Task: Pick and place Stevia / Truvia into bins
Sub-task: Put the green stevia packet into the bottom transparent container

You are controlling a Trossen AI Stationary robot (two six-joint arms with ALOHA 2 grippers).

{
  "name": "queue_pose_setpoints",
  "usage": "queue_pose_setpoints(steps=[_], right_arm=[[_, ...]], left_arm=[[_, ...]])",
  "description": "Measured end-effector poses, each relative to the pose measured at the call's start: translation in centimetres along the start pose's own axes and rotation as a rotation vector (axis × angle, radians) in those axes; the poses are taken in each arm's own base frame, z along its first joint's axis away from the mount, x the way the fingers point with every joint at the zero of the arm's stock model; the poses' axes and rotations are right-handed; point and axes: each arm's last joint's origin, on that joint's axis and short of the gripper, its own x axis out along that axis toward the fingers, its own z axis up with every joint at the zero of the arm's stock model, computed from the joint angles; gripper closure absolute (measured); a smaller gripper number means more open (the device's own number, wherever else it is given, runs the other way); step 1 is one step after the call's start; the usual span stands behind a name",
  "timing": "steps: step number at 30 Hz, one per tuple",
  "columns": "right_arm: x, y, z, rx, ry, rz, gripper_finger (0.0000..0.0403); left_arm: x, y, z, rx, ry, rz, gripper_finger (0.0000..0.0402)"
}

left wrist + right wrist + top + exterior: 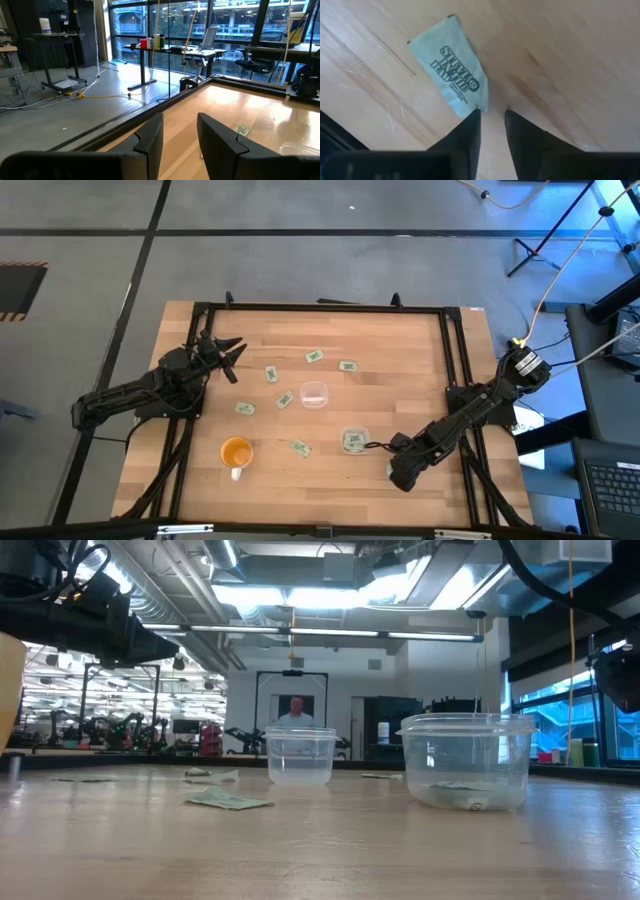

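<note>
Nearest you, at the table's front right, your right gripper points down at the wood. In its wrist view the fingers stand slightly apart with nothing between them, their tips just touching the edge of a pale green Stevia packet lying flat on the table.

Just beyond the right gripper, a clear bin holds at least one packet on its floor; the low view shows this too. Left of it, a loose packet lies near an orange cup.

In the middle of the table stands the second clear bin, which looks empty. Around it lie more packets: one to the left, one just beside it, one further back.

Farthest back, two packets and lie toward the rear edge. Your left gripper hovers over the table's left rear, fingers apart and empty.
</note>
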Motion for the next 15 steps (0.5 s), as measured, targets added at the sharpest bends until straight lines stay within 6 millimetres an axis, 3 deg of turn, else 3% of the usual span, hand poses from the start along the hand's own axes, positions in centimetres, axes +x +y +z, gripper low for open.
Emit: queue_pose_setpoints(steps=[5, 15], right_arm=[[0.0, 0.02, -0.01, 0.022, -0.001, 0.001, 0.028], [0.01, 0.16, 0.02, 0.019, -0.013, 0.014, 0.0276]], left_arm=[[0.0, 0.0, 0.0, 0.0, 0.0, 0.0, 0.0288], [0.0, 0.0, 0.0, 0.0, 0.0, 0.0, 0.0288]])
